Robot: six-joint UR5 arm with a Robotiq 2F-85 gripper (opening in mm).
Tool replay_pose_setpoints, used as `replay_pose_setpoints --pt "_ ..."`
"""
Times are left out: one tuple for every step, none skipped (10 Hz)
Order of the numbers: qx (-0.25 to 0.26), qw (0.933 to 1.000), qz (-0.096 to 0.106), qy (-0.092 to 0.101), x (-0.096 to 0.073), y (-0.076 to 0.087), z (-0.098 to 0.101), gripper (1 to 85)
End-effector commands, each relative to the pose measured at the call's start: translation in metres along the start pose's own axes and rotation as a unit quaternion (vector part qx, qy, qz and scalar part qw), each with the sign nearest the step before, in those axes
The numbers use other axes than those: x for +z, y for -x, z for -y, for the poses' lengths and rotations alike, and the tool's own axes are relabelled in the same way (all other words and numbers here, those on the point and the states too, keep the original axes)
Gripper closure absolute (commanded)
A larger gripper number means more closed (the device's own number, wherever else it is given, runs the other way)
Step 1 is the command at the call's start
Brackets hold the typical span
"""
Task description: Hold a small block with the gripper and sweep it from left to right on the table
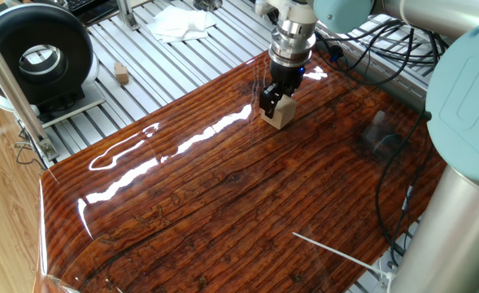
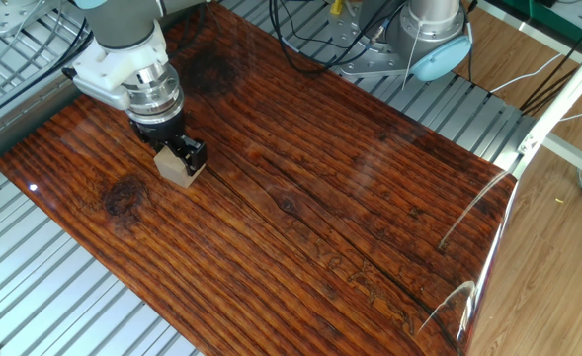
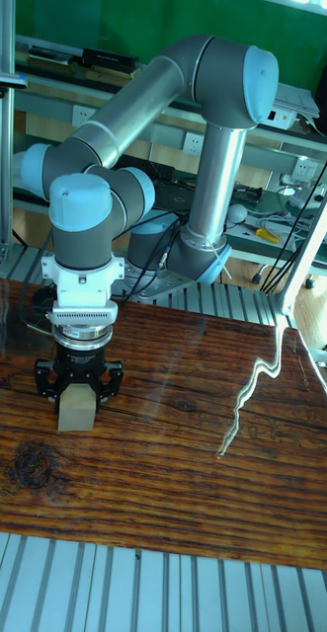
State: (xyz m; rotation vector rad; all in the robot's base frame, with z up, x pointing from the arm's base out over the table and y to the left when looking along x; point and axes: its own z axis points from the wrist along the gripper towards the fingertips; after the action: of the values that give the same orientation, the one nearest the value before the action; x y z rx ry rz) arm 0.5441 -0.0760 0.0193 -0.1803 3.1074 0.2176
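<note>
The black two-finger end effector (image 1: pixel 275 103) on its silver cylindrical wrist is clenched on the pale beige plain wooden cube (image 1: pixel 278 113); the cube rests on the glossy dark reddish-brown wood-grain worktop (image 1: pixel 247 203), near the far edge in one fixed view.

The tall fixed view alone shows both prongs squarely, one on each side of the cube (image 3: pixel 76 407), with the end effector (image 3: pixel 79 384) pointing straight down; it also shows the full grey-and-blue arm (image 3: pixel 153 89) arching back to its base.

One fixed view alone shows a tinier brownish block (image 1: pixel 122 74) on the ribbed aluminium slat frame (image 1: pixel 166 65), well apart from the worktop, beside a black round fan-like unit (image 1: pixel 36 57) and a crumpled white cloth (image 1: pixel 178 23).

The other fixed view shows the cube (image 2: pixel 176 167) just beside a dark knot in the grain (image 2: pixel 123 196); the end effector (image 2: pixel 177 155) covers the cube's upper part.

The far prong is hidden behind the cube in one fixed view; bright reflections wash out part of the grain; the contact under the cube cannot be resolved.
</note>
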Motion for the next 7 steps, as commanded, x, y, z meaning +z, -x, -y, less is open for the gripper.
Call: replay_pose_setpoints --pt "0.006 0.9999 0.004 0.009 -0.0011 0.0024 -0.0038 84.7" --pt "0.006 1.0 0.005 0.006 -0.001 0.0034 -0.0025 84.7" --pt "0.007 0.9999 0.006 0.006 -0.001 0.0039 -0.0024 84.7" --pt "0.007 0.9999 0.007 0.006 -0.001 0.0044 -0.0024 84.7" --pt "0.007 1.0 0.005 0.004 -0.0007 0.0039 -0.0015 84.7" --pt "0.007 0.9999 0.006 0.004 -0.0001 0.0041 -0.0029 84.7" --pt "0.009 0.9999 0.006 0.003 0.001 0.0049 -0.0049 84.7"
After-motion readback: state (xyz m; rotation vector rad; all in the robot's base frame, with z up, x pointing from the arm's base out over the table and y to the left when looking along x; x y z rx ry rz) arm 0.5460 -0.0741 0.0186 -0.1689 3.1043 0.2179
